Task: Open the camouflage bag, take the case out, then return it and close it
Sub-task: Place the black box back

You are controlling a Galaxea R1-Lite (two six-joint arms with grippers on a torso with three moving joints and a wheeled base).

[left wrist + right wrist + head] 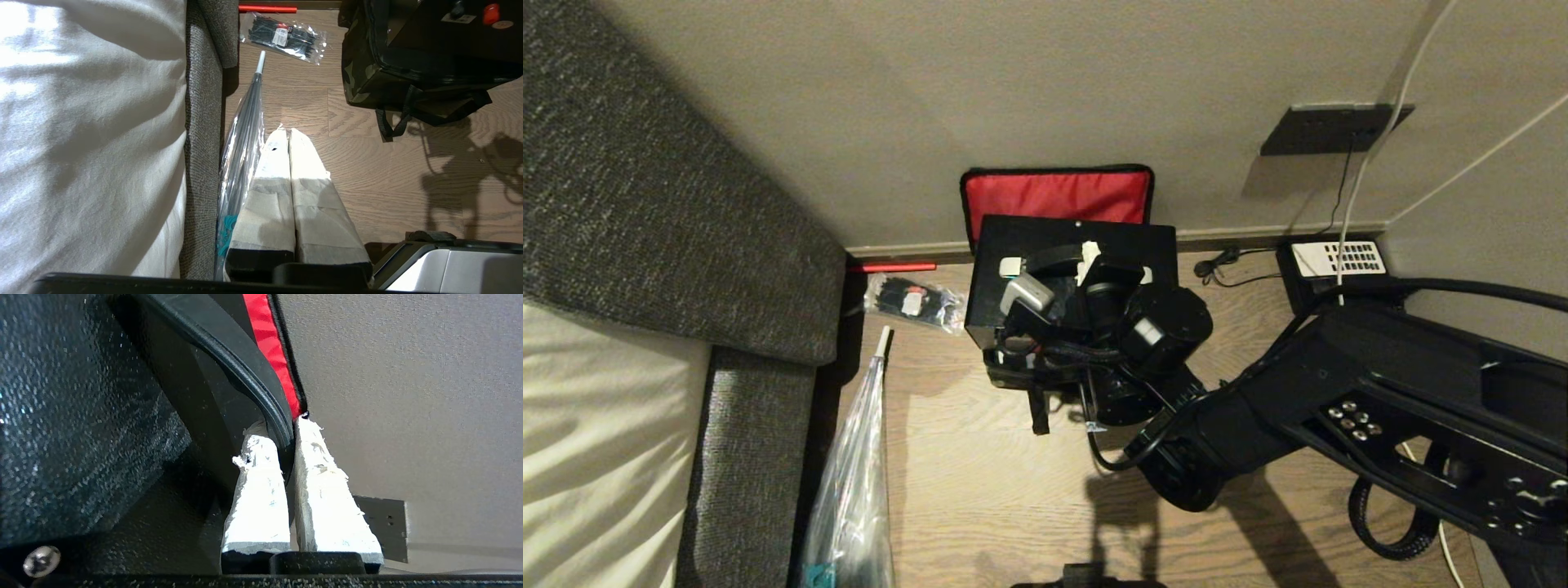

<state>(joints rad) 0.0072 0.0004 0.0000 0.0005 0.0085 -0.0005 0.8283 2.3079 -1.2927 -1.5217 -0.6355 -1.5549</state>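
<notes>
The camouflage bag [1013, 371] sits on the wood floor by the wall, its red-lined lid [1058, 196] standing open against the wall. The flat black case [1045, 237] is over the bag's opening and hides the inside. My right gripper [1089, 251] is on the case's upper face. In the right wrist view the right gripper [281, 430] is shut on a curved black strip [245, 375] of the case, with the red lid edge just beyond. My left gripper [288, 134] is held well above the floor and shut on nothing, with the bag's camouflage side [357, 61] ahead of it.
A grey upholstered bed edge [645, 204] with white bedding [588, 425] fills the left. A clear packet of black ties [913, 302], a red stick [894, 266] and a wrapped umbrella [858, 474] lie beside it. A black telephone [1339, 260] stands right of the bag, below a wall plate [1327, 129].
</notes>
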